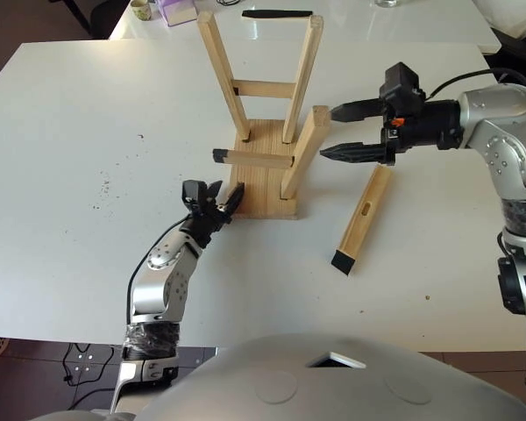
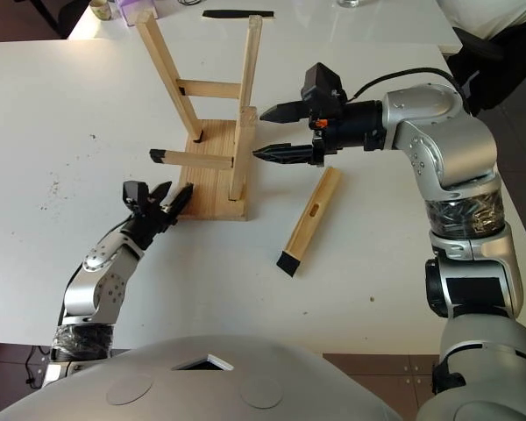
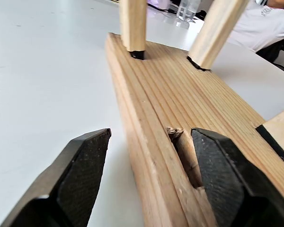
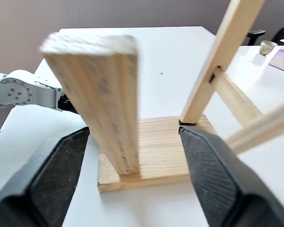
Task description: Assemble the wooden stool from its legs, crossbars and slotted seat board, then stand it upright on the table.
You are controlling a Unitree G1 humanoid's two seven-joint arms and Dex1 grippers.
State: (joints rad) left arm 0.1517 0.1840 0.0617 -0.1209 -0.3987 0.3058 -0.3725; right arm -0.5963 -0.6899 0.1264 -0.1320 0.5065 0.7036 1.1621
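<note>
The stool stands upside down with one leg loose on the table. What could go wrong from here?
1. The right claw stands open around the near leg; closing off-centre could tilt it or lift it out of the seat board.
2. The left claw straddles the board's corner, one finger beside the empty slot, so it may block the loose leg.
3. The crossbar has a free end that hangs unsupported and could be knocked.

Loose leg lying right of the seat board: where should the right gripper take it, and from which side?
Take the loose leg mid-shaft, coming down from above and closing across its narrow width. It lies flat and diagonal with both long sides clear. Leave the black near end free; it likely enters the seat board.
</note>
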